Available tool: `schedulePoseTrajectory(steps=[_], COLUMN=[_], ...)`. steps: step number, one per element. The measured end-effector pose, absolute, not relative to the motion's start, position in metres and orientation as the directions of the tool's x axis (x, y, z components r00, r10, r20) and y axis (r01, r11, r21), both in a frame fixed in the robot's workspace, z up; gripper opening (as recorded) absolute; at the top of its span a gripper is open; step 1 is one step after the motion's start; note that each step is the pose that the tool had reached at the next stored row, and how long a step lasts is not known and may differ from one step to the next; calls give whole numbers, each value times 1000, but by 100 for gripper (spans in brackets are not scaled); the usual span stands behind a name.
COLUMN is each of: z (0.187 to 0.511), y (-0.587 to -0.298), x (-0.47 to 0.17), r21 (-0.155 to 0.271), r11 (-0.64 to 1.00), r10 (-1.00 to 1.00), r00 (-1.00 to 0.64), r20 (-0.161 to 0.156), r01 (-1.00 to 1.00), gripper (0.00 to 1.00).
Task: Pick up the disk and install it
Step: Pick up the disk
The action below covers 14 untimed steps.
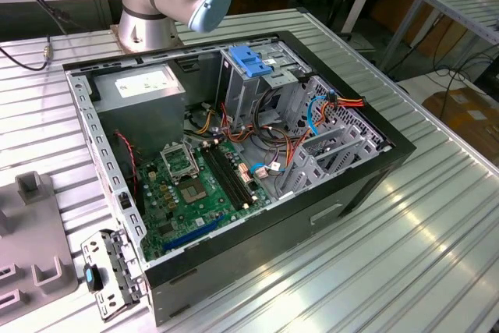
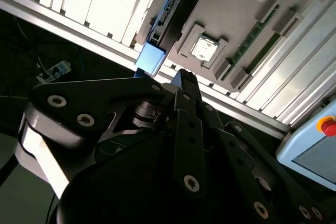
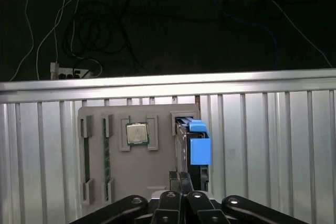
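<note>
While closed claw (image 3: pixel 180 174) hovers by disk (image 3: pixel 195 150), exterior view shows open case (image 1: pixel 249 253).

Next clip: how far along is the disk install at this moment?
Nothing looks done yet: the disk stands on edge in its slot of the grey holder. In hand: nothing; the end effector hovers above the disk, shut and empty. Left: picking it up and installing it in the open computer case.

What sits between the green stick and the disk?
In the first wrist view, a square silver chip sits between the stick and the disk.
</note>
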<state>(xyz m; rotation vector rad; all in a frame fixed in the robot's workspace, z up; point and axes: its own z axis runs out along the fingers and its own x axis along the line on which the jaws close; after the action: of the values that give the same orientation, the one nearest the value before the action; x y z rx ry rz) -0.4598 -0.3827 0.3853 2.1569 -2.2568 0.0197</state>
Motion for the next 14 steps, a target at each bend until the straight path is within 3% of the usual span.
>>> schedulePoseTrajectory(steps=[4, 6, 7, 12, 13, 14], z=[385, 384, 384, 375, 374, 371], y=[-382, -378, -375, -367, -367, -367], x=[-463, -464, -464, -475, -476, -476], r21=[-1, -4, -4, -7, -8, -9], r11=[45, 45, 45, 45, 45, 45], r10=[-999, -999, -999, -999, -999, -999], r00=[-45, -45, -45, -45, -46, -45], r20=[23, 24, 24, 24, 24, 24], r01=[-999, -999, -999, -999, -999, -999], gripper=[11, 24, 24, 53, 53, 60])
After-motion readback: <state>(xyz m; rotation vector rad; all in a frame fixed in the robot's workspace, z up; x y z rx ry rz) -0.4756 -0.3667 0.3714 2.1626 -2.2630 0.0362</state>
